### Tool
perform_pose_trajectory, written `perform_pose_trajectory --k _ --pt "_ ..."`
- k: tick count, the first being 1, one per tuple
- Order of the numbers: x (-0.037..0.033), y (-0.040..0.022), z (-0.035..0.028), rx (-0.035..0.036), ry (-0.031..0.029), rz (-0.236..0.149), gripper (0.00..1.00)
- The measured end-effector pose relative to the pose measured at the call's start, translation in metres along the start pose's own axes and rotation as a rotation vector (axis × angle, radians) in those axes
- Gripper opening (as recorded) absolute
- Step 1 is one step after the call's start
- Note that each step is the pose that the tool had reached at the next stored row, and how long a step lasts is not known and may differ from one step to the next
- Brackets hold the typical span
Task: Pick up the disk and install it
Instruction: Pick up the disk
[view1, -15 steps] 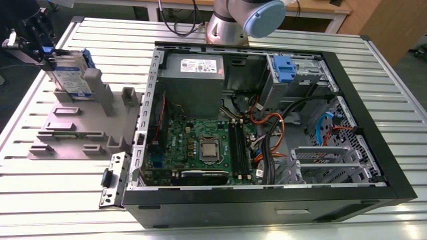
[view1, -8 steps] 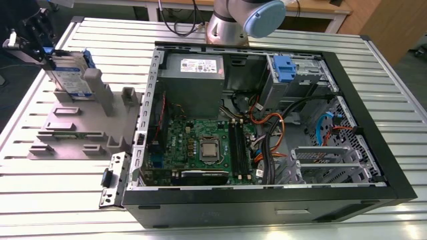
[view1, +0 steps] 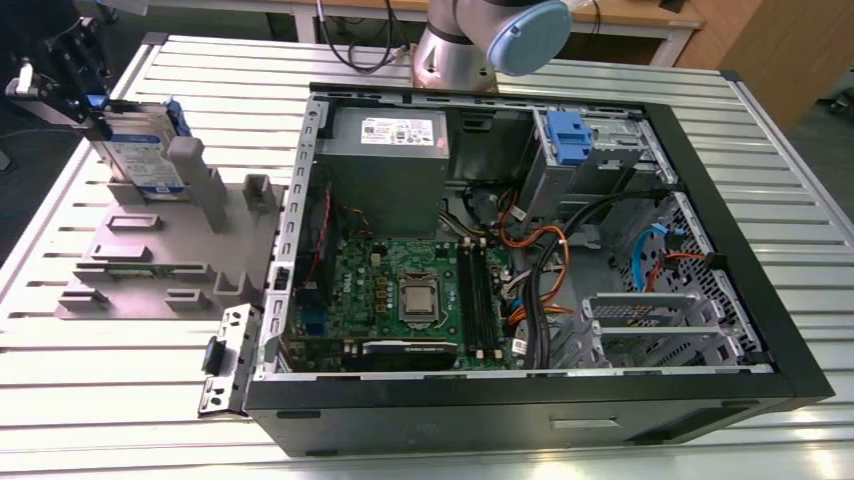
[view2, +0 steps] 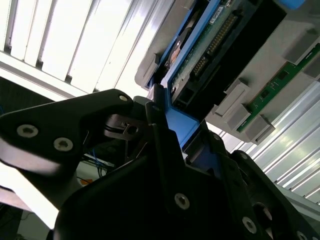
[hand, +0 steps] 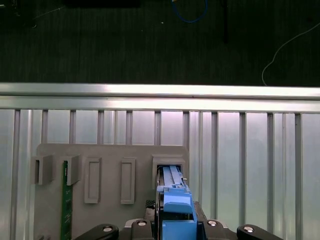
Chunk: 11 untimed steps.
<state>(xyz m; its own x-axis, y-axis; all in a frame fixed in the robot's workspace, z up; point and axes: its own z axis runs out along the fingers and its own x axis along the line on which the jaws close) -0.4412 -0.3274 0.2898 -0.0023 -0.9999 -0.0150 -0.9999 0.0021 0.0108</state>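
Note:
The disk (view1: 140, 150) stands on edge in a slot of the grey holder (view1: 134, 262) at the exterior view's left, its white-and-blue label facing the exterior camera. My gripper (view1: 103, 120) comes in from the disk's outer upper corner and is shut on the disk's blue side rail. In the second wrist view the black fingers (view2: 156, 112) bracket the blue rail (view2: 177, 125), with the disk's (view2: 210, 45) circuit-board underside beyond. In the first wrist view the blue rail (hand: 175, 200) sits between the gripper's (hand: 175, 222) two sides, leading into the holder's slot (hand: 170, 167).
The open computer case (view1: 747, 200) lies on the slatted metal table (view1: 120, 400), showing motherboard (view1: 400, 290), power supply (view1: 387, 160), cables and a drive bay with a blue clip (view1: 567, 135). A green memory stick (hand: 65, 200) stands in the holder. The table edge (hand: 160, 90) is close behind it.

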Motion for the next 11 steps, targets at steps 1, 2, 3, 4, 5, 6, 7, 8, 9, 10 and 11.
perform_pose_trajectory --k 1,2,3,4,5,6,7,8,9,10,11 --pt "0.0 0.0 0.0 0.0 0.0 0.0 0.36" --pt "0.0 0.0 -0.0001 0.0 0.0 0.0 0.36" --pt "0.0 0.0 -0.0004 -0.0001 0.0 0.0 0.36" --pt "0.0 0.0 -0.0008 -0.0003 0.0001 0.0 0.36" --pt "0.0 0.0001 -0.0014 -0.0003 0.0001 0.0 0.36" --pt "0.0 0.0 -0.002 -0.0001 -0.0001 0.0 0.36" --pt "-0.0001 0.0 -0.0027 -0.0001 0.0 0.0 0.36" --pt "-0.0001 0.0 -0.0032 0.0 0.0 0.0 0.36" --pt "-0.0001 0.0 -0.0037 0.0 0.0 0.0 0.36" --pt "-0.0001 0.0001 -0.0044 0.0 0.0 0.0 0.36" --pt "-0.0001 0.0001 -0.0051 0.0 0.0 0.0 0.36"
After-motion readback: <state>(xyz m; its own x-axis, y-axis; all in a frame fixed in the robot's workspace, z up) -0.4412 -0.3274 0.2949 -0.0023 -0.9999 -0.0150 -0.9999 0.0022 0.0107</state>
